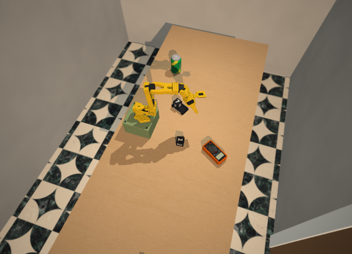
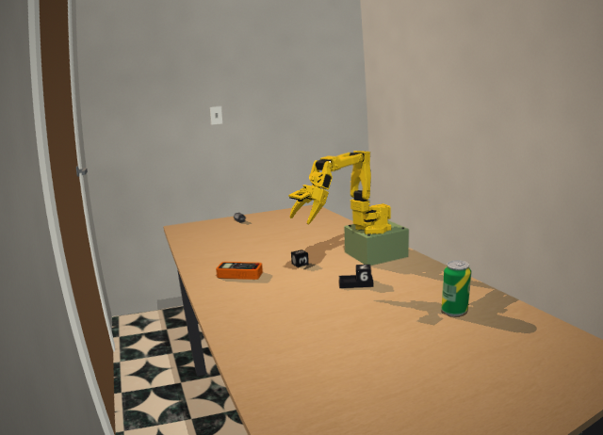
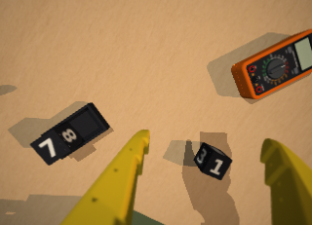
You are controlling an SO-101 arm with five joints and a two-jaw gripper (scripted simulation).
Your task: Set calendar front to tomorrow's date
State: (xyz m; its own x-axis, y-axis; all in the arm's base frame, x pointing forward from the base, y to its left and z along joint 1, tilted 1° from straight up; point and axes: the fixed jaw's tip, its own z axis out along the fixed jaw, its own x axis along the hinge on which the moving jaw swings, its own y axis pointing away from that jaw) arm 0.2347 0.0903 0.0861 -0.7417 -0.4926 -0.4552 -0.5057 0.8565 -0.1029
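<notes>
The black tray point(image 1: 183, 109) point(image 2: 348, 281) point(image 3: 92, 121) holds one black cube point(image 1: 177, 103) point(image 2: 364, 275) point(image 3: 49, 147) at one end; its other end is empty. This cube shows 7 on top, 6 towards the exterior camera, and 8 towards the empty end. The tray's front is hidden. A loose black cube point(image 1: 180, 140) point(image 2: 299, 258) point(image 3: 213, 161) lies on the table, with 1 on top and 3 on a side facing the exterior camera. My gripper point(image 2: 300, 219) point(image 3: 206, 138) is open and empty, high above the table. In the wrist view the loose cube appears between the fingers, far below them.
An orange multimeter point(image 1: 214, 152) point(image 2: 238, 270) point(image 3: 276, 68) lies beyond the loose cube. A green can point(image 1: 176, 65) point(image 2: 455, 289) stands on the tray's other side. A small dark object point(image 2: 238, 217) lies at the table's far end. The arm stands on a green block point(image 1: 137, 130) point(image 2: 377, 246).
</notes>
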